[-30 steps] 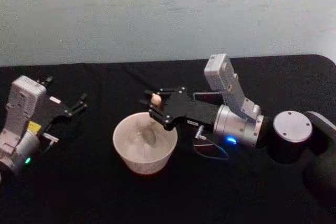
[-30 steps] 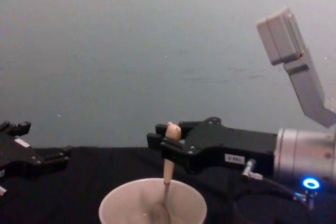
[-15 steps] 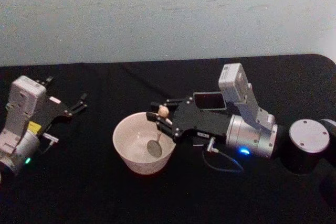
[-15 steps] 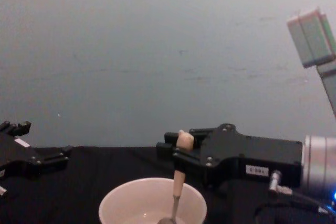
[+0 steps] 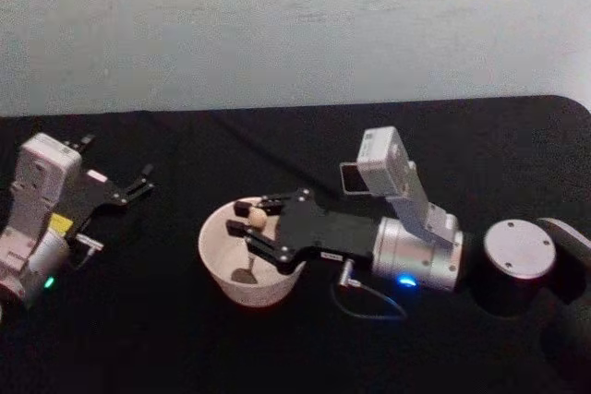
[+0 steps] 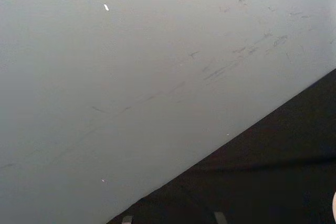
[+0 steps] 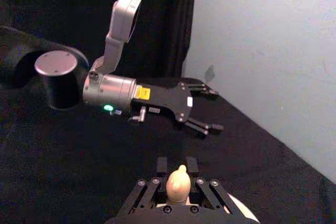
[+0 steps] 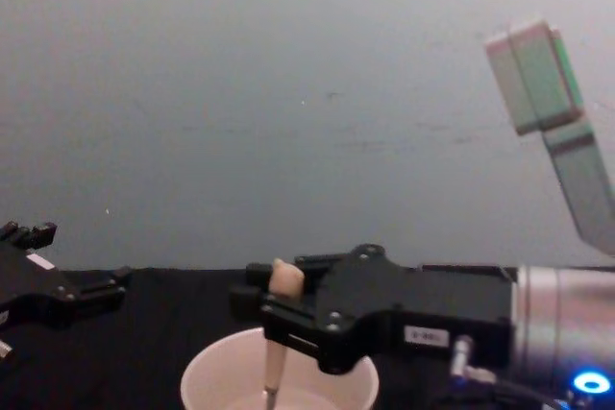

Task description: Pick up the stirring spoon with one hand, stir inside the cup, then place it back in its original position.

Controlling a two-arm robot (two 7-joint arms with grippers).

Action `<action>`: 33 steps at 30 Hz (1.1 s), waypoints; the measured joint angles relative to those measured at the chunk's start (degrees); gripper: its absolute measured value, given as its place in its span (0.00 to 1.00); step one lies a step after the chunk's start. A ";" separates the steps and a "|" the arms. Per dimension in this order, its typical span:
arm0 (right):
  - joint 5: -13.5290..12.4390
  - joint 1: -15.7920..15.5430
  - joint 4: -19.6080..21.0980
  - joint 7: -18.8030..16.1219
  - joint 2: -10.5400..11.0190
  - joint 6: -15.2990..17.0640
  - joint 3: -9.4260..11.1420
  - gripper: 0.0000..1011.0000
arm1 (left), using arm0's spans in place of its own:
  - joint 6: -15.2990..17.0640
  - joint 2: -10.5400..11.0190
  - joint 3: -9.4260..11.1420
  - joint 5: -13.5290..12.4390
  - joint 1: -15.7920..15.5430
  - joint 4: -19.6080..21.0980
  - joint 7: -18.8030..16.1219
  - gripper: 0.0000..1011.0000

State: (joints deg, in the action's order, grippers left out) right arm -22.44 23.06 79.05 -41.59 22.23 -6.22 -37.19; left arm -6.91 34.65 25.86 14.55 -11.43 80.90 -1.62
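Observation:
The cream-white cup stands on the black table in front of me. My right gripper reaches over it from the right and is shut on the stirring spoon, gripping just below the beige knob. The spoon stands nearly upright, its metal bowl down inside the cup's left part. From the chest, the spoon handle drops from the right gripper into the cup. The knob sits between the fingers in the right wrist view. The dark grey holder is partly hidden behind the right wrist camera. My left gripper rests open at the far left.
The black cloth covers the whole table up to a pale wall at the back. The right arm's elbow joint lies low over the table at the right. The left arm lies parked along the left side.
My right gripper has swung left and toward me over the cup, carrying the spoon. The spoon's bowl has swept from the cup's right side to its left.

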 joint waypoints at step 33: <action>1.91 4.01 -7.78 3.61 -3.90 -1.10 1.89 0.21 | 0.00 0.00 0.00 0.00 0.00 0.00 0.00 0.99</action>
State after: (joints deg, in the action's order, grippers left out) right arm -20.53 27.08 71.26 -37.97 18.33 -7.33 -35.31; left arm -6.91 34.65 25.86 14.55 -11.43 80.90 -1.62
